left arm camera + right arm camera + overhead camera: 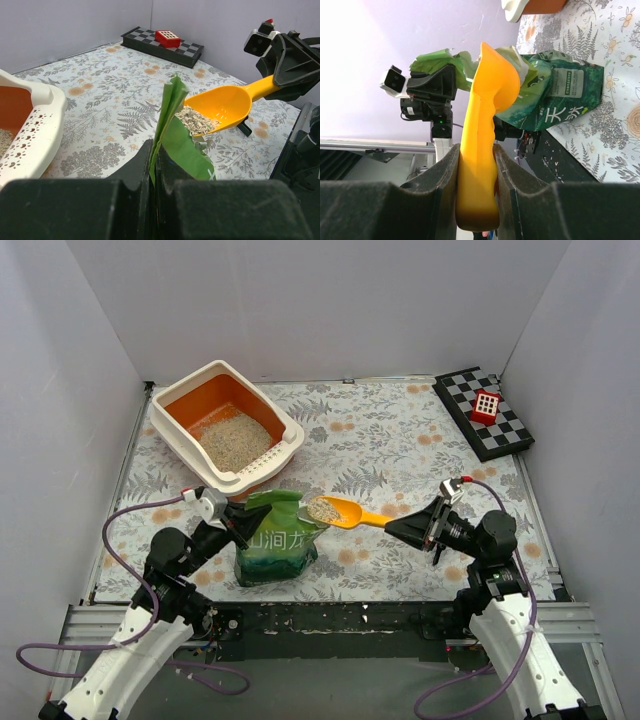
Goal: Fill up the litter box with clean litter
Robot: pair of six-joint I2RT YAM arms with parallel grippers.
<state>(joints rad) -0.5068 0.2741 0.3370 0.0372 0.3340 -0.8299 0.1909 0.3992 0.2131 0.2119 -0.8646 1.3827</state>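
Observation:
The litter box [291, 436], cream rim and orange basin, stands at the back left with a patch of clean litter [235, 443] inside. A glossy green bag [276, 546] stands upright near the front. My left gripper [240, 523] is shut on the bag's top edge [171, 112], pinching it at the fingertips [154, 150]. My right gripper [476, 150] is shut on the handle of a yellow-orange scoop [350, 512]. The scoop bowl [225, 105] hangs level just above the bag mouth and carries a heap of clean litter [197, 120].
A black-and-white checkered board [483, 415] with a red block [485, 406] lies at the back right. White walls close in the floral mat on three sides. A few stray granules lie on the black front rail [330, 618].

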